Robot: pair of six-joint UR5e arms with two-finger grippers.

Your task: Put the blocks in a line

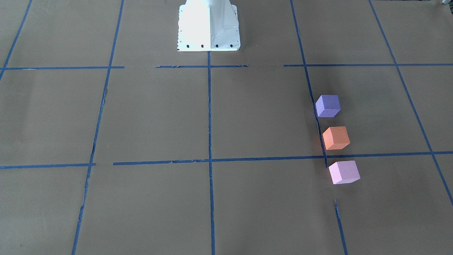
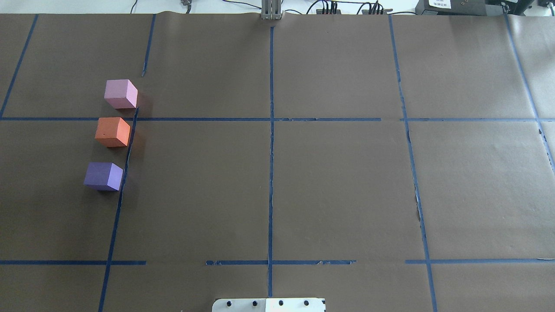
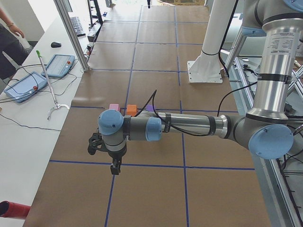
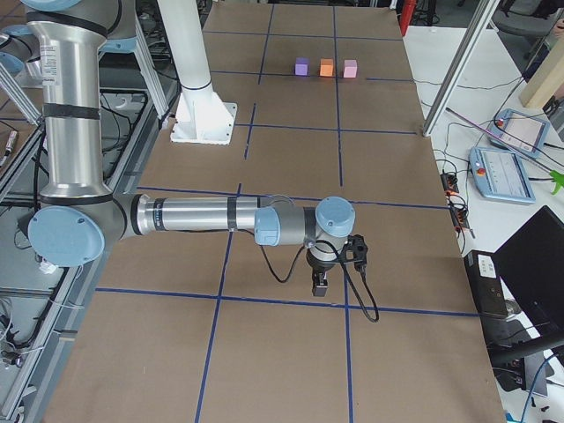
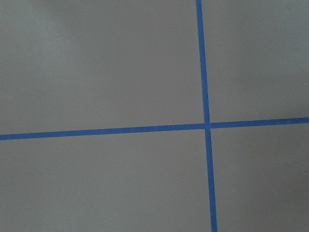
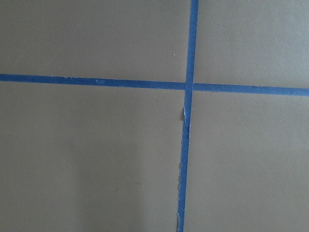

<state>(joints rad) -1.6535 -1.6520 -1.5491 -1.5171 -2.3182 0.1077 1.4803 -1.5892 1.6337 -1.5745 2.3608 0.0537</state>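
Note:
Three blocks stand in a line on the table's left side, with small gaps between them. The purple block (image 2: pixel 103 176) is nearest the robot, the orange block (image 2: pixel 112 131) is in the middle, and the pink block (image 2: pixel 120 93) is farthest. They show in the front view too: purple (image 1: pixel 328 105), orange (image 1: pixel 336 137), pink (image 1: pixel 344 172). My left gripper (image 3: pixel 115 168) hangs over the paper well away from the blocks, seen only in the left side view. My right gripper (image 4: pixel 320 284) is at the far other end, seen only in the right side view. I cannot tell whether either is open or shut.
Brown paper with a grid of blue tape (image 2: pixel 271 151) covers the table. The white robot base (image 1: pixel 208 26) stands at the table's near middle edge. Both wrist views show only paper and a tape crossing (image 5: pixel 206 125). Operator pendants (image 3: pixel 28 85) lie on a side bench.

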